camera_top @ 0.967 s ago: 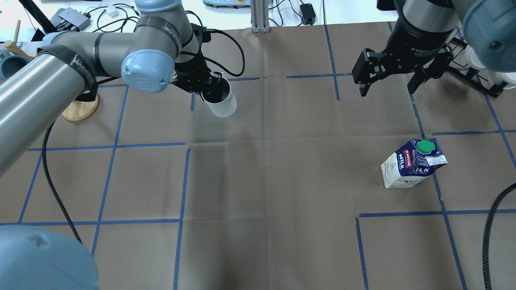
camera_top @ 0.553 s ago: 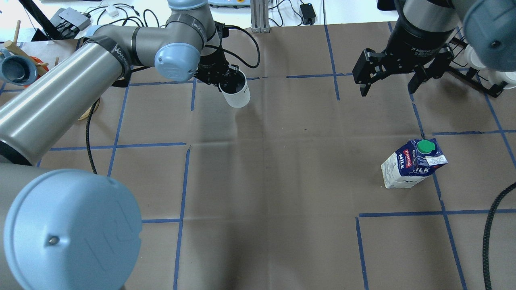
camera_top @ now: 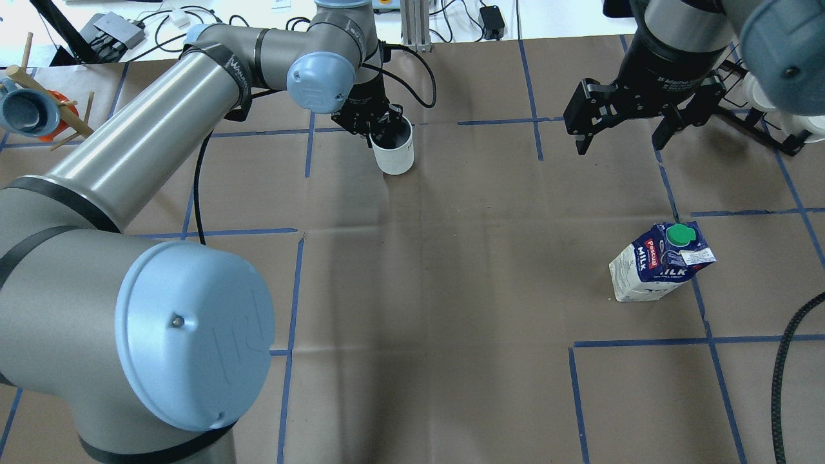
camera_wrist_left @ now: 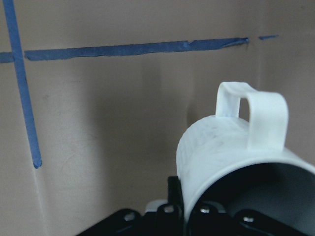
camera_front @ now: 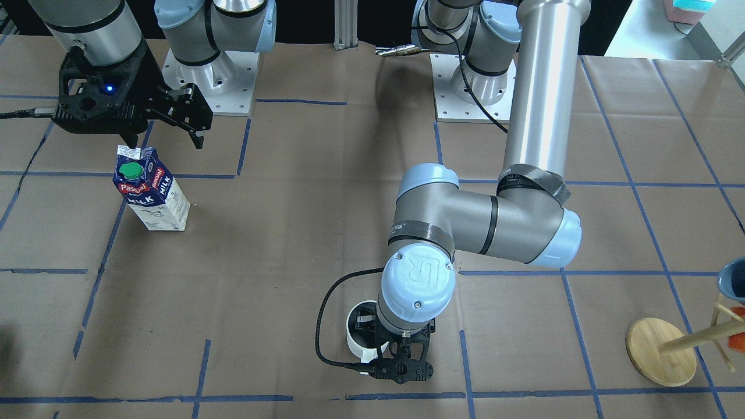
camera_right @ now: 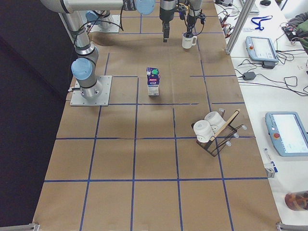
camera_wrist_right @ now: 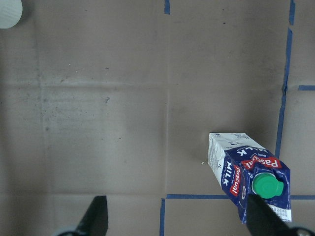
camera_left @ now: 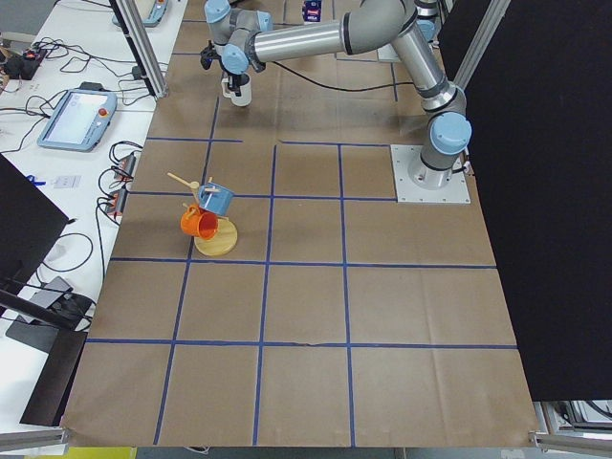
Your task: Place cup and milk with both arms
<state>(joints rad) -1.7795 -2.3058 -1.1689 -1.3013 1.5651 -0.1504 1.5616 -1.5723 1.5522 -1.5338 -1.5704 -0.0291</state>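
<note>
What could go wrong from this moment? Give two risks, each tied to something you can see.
The left tool grips the cup only at its rim, so the cup may slip or tip when released.
The milk is tall and narrow; the open right tool, offset from it, could knock it over while closing in.

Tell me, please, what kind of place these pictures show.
Most likely a robotics laboratory: the left arm and right arm are bolted to a table covered in brown paper gridded with blue tape, and a teach pendant with cables lies on the side bench.
</note>
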